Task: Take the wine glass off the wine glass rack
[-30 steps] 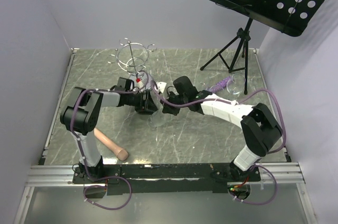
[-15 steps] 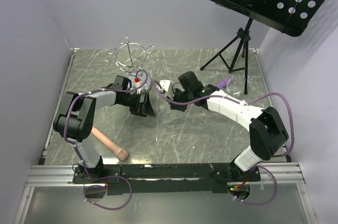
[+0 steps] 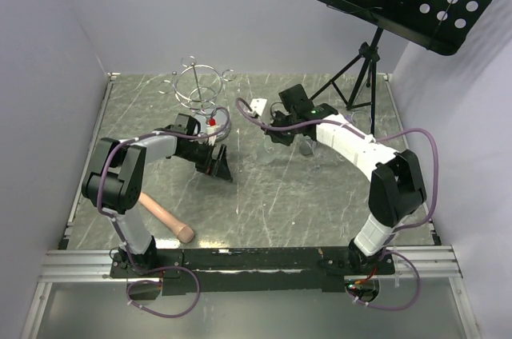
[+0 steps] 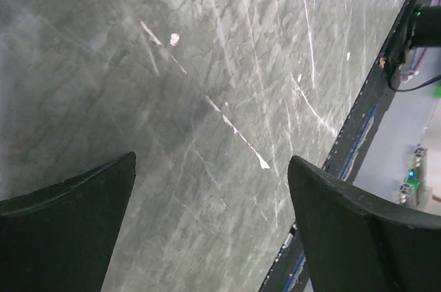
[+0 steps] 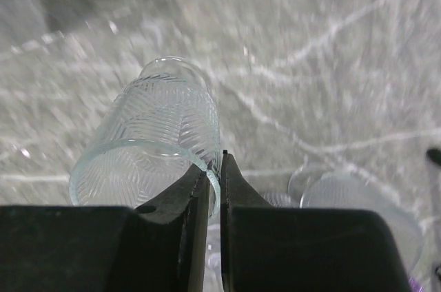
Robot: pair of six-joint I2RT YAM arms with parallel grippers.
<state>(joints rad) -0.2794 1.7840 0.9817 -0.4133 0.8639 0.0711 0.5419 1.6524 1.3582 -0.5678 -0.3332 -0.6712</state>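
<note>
The grey marbled tabletop [image 3: 320, 203] carries the silver wire wine glass rack [image 3: 198, 87] at its back left, with nothing visibly hanging from it. Just in front of the rack, the left gripper [image 4: 211, 161] has thrown its jaws wide and holds nothing. The right gripper [image 5: 216, 168] has swung off to the right, jaws pinched on the rim of the clear ribbed wine glass [image 5: 158, 140], well apart from the rack. Removal looks done; setting the glass down probably remains.

The wine glass rack [image 3: 198, 87] stands upright on the table [image 3: 272, 211], back left of centre.
</note>
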